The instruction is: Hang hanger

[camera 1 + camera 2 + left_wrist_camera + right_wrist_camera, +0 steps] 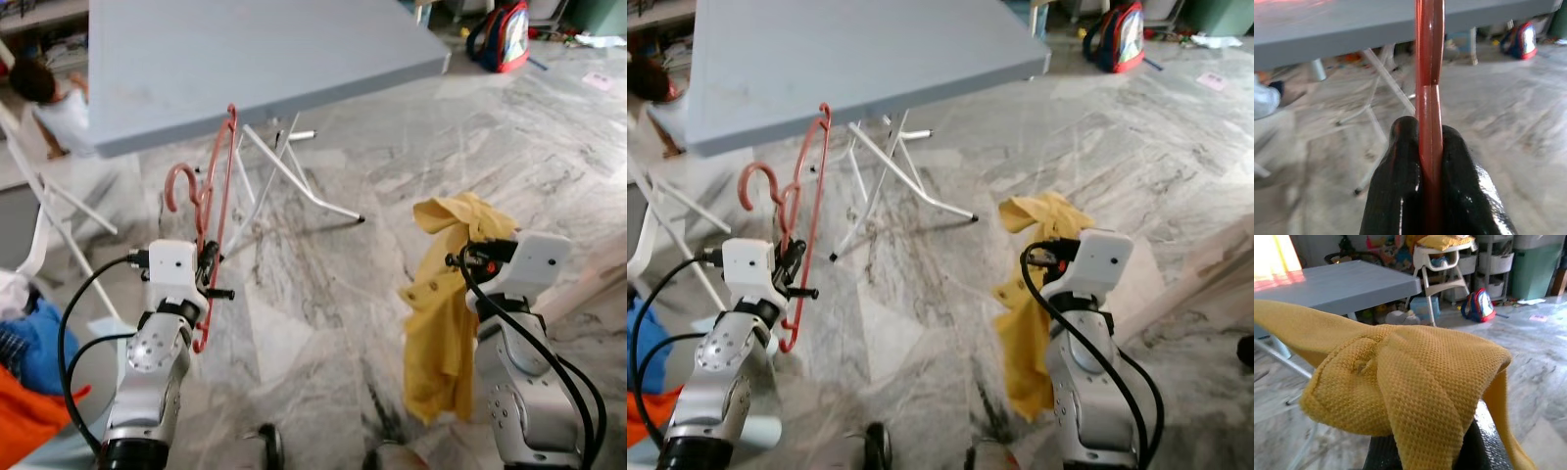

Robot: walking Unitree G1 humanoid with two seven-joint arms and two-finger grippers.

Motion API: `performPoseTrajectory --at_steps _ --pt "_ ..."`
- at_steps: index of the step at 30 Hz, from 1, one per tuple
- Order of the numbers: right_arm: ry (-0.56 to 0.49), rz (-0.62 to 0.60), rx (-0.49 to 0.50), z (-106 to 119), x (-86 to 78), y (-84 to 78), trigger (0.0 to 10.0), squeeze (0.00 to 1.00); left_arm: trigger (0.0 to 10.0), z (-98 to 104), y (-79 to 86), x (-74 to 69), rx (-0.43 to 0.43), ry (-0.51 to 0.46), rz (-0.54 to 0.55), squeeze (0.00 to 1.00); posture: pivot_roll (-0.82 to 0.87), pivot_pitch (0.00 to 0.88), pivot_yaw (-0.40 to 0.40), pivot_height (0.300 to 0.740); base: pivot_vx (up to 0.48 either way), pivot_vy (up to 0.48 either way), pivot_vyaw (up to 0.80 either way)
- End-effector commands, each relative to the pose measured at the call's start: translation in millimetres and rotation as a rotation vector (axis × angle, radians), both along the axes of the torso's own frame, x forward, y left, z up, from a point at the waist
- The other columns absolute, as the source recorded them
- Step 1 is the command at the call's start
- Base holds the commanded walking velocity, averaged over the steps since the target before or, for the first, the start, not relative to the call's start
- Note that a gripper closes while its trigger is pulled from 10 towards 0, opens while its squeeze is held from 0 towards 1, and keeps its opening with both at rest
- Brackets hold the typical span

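Left eye view, nearest left: we see a heap of orange and blue cloth (24, 377) at the near left edge, beside the left arm.
Left pincer: our left pincer (1430, 161) is raised at the near left, its two black fingers (1396, 186) pressed narrow on the red hanger's flat bar.
Hanger: the red hanger (217, 211) stands nearly upright in that grip, its hook (181, 181) curling to the left, its top corner reaching up to the near edge of the tabletop; we cannot tell whether it touches.
Right pincer: our right pincer (1420, 450) is raised at the near right, holding the yellow garment; the cloth covers the fingers, so we judge them closed on it by the way it hangs.
Garment: the yellow knit garment (446, 304) is bunched over the pincer and droops down toward the marble floor (392, 157).
Middle: the grey-blue tabletop (255, 54) stands on white folding legs (284, 171), just beyond both arms.
Far left: a person (49, 103) sits blurred to the left of the table, by a white chair frame (44, 220).
Far right: a red and blue backpack (502, 37) rests on the floor.
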State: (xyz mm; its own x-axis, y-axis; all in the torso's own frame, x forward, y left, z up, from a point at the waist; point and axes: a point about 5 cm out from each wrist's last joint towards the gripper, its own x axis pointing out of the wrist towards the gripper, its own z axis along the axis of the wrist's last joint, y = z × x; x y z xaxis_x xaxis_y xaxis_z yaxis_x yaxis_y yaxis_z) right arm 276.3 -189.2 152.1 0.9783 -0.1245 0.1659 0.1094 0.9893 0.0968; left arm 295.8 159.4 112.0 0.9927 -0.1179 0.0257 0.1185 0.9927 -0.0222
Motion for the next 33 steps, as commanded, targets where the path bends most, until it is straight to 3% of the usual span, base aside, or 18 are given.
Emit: performPoseTrajectory --at_steps 1,12,33 --pt "-0.044 0.013 0.012 10 -0.2 3.0 10.0 0.0 10.0 4 5.0 -0.6 0.01 -0.009 0.009 0.0 -0.08 0.176 0.046 0.74 0.442 0.0 0.0" --pt "-0.082 0.088 -0.011 23 5.5 11.7 10.0 0.0 10.0 24 4.4 4.9 0.01 -0.074 0.057 0.0 -0.08 0.175 0.039 0.74 0.463 0.0 0.0" --pt "-0.092 0.134 -0.009 27 9.5 19.0 10.0 0.0 10.0 29 3.0 6.2 0.018 -0.086 0.085 0.0 -0.07 0.167 0.034 0.74 0.44 0.0 0.0"
